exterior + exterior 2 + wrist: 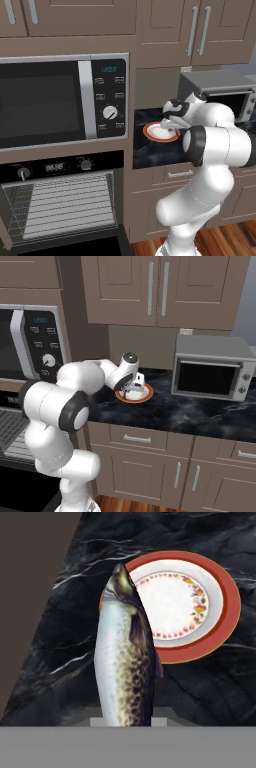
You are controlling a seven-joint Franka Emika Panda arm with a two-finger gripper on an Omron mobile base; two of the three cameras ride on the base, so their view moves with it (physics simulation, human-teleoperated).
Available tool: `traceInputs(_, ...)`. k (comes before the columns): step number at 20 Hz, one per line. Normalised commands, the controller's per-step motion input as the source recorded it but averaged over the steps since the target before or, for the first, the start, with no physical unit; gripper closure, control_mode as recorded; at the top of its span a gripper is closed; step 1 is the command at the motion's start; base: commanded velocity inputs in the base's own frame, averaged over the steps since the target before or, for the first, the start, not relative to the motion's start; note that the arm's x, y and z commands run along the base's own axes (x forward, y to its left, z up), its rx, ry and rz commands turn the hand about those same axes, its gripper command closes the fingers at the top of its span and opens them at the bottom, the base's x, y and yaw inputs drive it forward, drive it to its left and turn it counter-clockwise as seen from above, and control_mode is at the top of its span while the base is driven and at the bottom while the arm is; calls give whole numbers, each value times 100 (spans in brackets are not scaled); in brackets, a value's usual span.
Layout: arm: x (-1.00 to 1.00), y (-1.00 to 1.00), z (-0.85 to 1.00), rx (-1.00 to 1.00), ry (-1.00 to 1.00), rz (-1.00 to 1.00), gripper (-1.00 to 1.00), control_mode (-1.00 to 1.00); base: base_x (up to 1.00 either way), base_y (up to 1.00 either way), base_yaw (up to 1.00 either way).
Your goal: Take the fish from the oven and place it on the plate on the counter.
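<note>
Fish clamped in fingers, hanging over plate left rim, bare counter all around

Kitchen: oven, microwave, cabinets, counter.

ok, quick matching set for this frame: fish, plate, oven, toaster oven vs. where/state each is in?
1 fish
2 plate
3 oven
4 toaster oven

A door open, racks bare
B on the counter, right of the plate
C held in the gripper above the plate
D on the counter, nothing on it yet

Pairs: 1-C, 2-D, 3-A, 4-B
</note>
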Motion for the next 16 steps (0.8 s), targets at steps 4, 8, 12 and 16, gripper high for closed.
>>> traceInputs(4, 26, 0, -29, -2, -2, 0, 100, -100, 0, 0, 0)
traceInputs(8, 32, 0, -19, 0, -2, 0, 100, -100, 0, 0, 0)
traceInputs(12, 33, 0, -22, 0, -2, 0, 100, -100, 0, 0, 0)
traceInputs(16, 37, 0, -16, 0, -1, 1, 100, -100, 0, 0, 0)
